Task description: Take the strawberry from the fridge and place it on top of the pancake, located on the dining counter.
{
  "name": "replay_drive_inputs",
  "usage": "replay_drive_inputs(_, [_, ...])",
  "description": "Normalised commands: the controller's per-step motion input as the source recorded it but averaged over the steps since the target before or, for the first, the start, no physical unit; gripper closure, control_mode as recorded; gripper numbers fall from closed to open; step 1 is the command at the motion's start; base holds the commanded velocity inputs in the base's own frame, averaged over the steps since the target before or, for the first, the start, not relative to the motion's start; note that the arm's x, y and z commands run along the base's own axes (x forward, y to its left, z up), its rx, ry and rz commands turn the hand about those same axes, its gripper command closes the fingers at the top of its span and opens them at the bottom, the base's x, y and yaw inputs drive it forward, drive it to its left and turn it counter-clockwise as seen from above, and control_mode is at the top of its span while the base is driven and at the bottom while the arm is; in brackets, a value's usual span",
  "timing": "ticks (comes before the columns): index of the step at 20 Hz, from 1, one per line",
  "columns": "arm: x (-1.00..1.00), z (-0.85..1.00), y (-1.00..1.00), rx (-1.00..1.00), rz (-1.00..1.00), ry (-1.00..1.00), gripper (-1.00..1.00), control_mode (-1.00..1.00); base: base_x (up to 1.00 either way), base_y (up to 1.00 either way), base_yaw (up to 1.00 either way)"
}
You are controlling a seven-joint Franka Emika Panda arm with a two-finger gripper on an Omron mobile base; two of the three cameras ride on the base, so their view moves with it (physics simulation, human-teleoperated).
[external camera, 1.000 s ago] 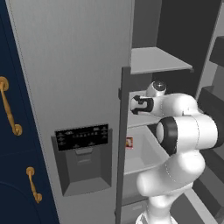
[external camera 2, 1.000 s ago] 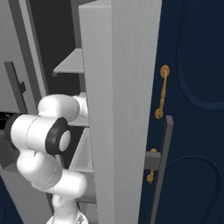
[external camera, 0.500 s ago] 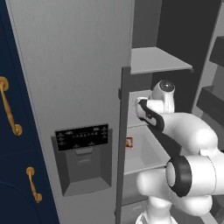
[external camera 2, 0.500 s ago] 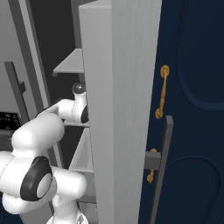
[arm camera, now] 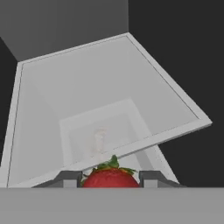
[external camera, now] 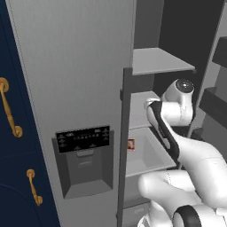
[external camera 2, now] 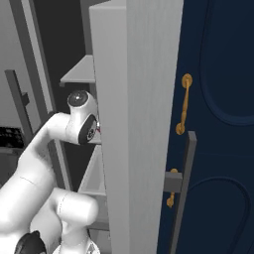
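Since the earlier frame the arm has been drawn back from deeper in the fridge [external camera: 88,66]. The strawberry [arm camera: 110,177] is held between the closed fingers [arm camera: 69,178], above a grey shelf [arm camera: 105,100]. Judged light, soft, bruisable: gentle mid-body grip advised.

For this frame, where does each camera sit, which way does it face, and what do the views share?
Left base view: behind the arm on its left, facing the fridge door with the dispenser and the shelves; the white arm rises at lower right.
Right base view: behind on the right, facing the fridge door's edge and a navy cabinet; the arm rises at lower left.
Hand view: on the hand, looking along the claw over a grey shelf, the strawberry between the fingertips.
Shared: both base views show the fridge and arm.
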Motion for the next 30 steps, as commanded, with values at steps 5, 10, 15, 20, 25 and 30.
replay_drive_inputs(5, [-1.00,0.29,0.11,0.00,0.00,0.03,1.00,-1.00,0.00,0.00,0.00])
replay_drive_inputs(10, [-1.00,0.37,0.11,0.00,0.04,0.01,1.00,-1.00,0.00,0.00,0.00])
replay_drive_inputs(15, [-0.96,0.64,0.17,0.00,0.06,0.06,1.00,-1.00,0.00,0.00,0.00])
replay_drive_inputs(20, [-0.72,0.41,0.26,0.00,0.01,0.13,1.00,-1.00,0.00,0.00,0.00])
replay_drive_inputs(25, [-0.52,-0.10,0.16,-0.05,0.00,0.09,1.00,-1.00,0.00,0.00,0.00])
replay_drive_inputs(30, [-0.19,-0.42,-0.01,-0.05,0.01,0.00,1.00,-1.00,0.00,0.00,0.00])
